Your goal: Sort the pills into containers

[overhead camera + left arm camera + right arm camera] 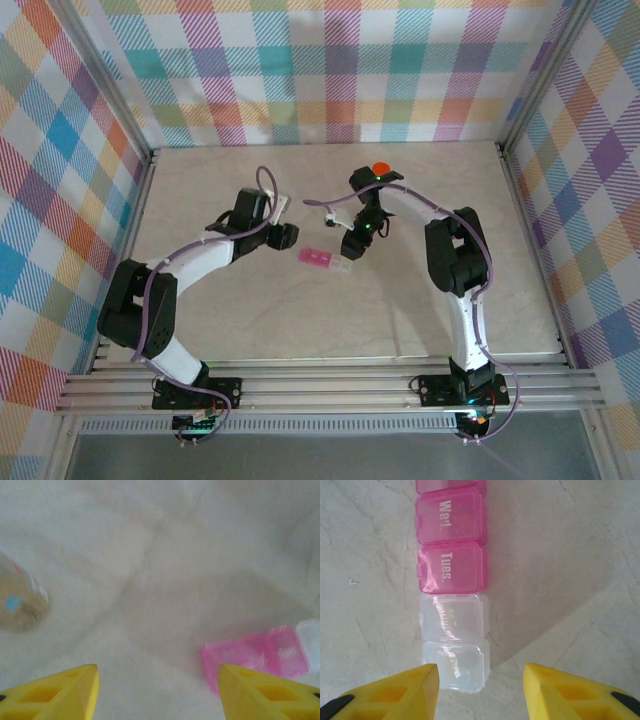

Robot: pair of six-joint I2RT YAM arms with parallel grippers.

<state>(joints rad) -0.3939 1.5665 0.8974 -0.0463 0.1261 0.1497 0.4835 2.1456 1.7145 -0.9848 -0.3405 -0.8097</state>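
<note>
The container, a flat pink pill box (320, 260) with a clear end (343, 267), lies on the table between my two grippers. In the right wrist view its lids (451, 565) read "Wed" and "Tues", and two clear lids (452, 645) follow them. My right gripper (481, 670) hangs open just above the clear end, its yellow fingers on either side of that end and not touching it. My left gripper (157, 672) is open over bare table, with the pink box (255, 655) just beyond its right finger. The pills are out of view.
An orange-topped item (380, 168) stands behind the right arm at the back of the table. A blurred translucent object (20, 605) sits at the left of the left wrist view. Checked walls (320, 70) enclose the marble tabletop (250, 320).
</note>
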